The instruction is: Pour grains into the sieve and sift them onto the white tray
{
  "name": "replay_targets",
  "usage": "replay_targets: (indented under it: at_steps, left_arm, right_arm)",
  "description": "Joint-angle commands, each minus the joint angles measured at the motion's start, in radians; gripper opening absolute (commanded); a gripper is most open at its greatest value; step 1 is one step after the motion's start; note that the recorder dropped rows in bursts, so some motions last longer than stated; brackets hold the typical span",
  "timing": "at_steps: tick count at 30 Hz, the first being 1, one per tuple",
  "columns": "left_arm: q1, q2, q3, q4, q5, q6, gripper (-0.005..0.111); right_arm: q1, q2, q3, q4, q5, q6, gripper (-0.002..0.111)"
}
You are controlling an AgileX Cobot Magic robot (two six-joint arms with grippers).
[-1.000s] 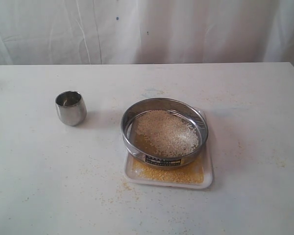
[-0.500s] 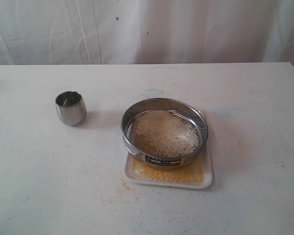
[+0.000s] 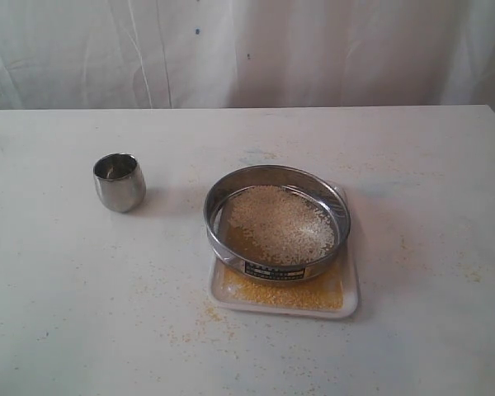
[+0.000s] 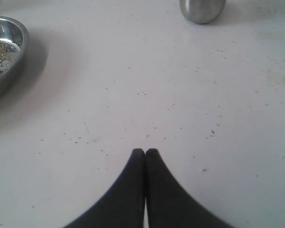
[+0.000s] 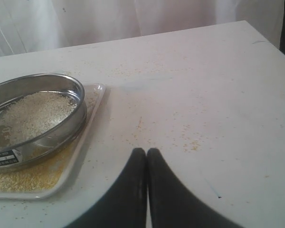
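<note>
The sieve [image 3: 229,254], a round steel ring with a dark label, rests on the white tray [image 3: 351,304] right of the table's middle. Pale coarse grains [image 3: 279,223] lie on its mesh, and fine golden grains [image 3: 289,294] cover the tray in front of it. Neither gripper shows in the exterior view. My right gripper [image 5: 147,151] is shut and empty over bare table, beside the tray [image 5: 85,137] and the sieve [image 5: 69,130]. My left gripper [image 4: 145,151] is shut and empty too, well short of the small steel cup [image 4: 202,10].
The small steel cup [image 3: 119,181] stands upright left of the sieve. The sieve with grains in it shows at the edge of the left wrist view. Spilled grains [image 3: 190,326] dot the table near the tray. A white curtain hangs behind.
</note>
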State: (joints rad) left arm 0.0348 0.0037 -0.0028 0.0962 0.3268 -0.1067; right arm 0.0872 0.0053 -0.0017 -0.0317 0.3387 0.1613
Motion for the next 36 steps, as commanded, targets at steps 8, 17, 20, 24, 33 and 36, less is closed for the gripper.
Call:
replay_targets:
  at_steps: [8, 17, 20, 24, 33, 36]
  left_arm:
    - [-0.004, -0.004, 0.003, -0.006, 0.024, 0.002, 0.000]
    - [-0.004, -0.004, 0.003, -0.006, 0.024, 0.002, 0.000]
    - [-0.004, -0.004, 0.003, -0.006, 0.024, 0.002, 0.000]
    - [-0.004, -0.004, 0.003, -0.006, 0.024, 0.002, 0.000]
    - [-0.004, -0.004, 0.003, -0.006, 0.024, 0.002, 0.000]
    - [-0.004, -0.004, 0.003, -0.006, 0.024, 0.002, 0.000]
  right_arm:
    - [-0.124, -0.005, 0.002, -0.019, -0.022, -0.125, 0.000]
    - [-0.125, -0.005, 0.002, -0.021, -0.029, -0.139, 0.000]
    - [-0.125, -0.005, 0.002, -0.021, -0.029, -0.139, 0.000]
    - [-0.126, -0.005, 0.002, -0.021, -0.024, -0.139, 0.000]
    - [-0.126, -0.005, 0.002, -0.021, -0.024, -0.139, 0.000]
    - [-0.126, -0.005, 0.002, -0.021, -0.024, -0.139, 0.000]
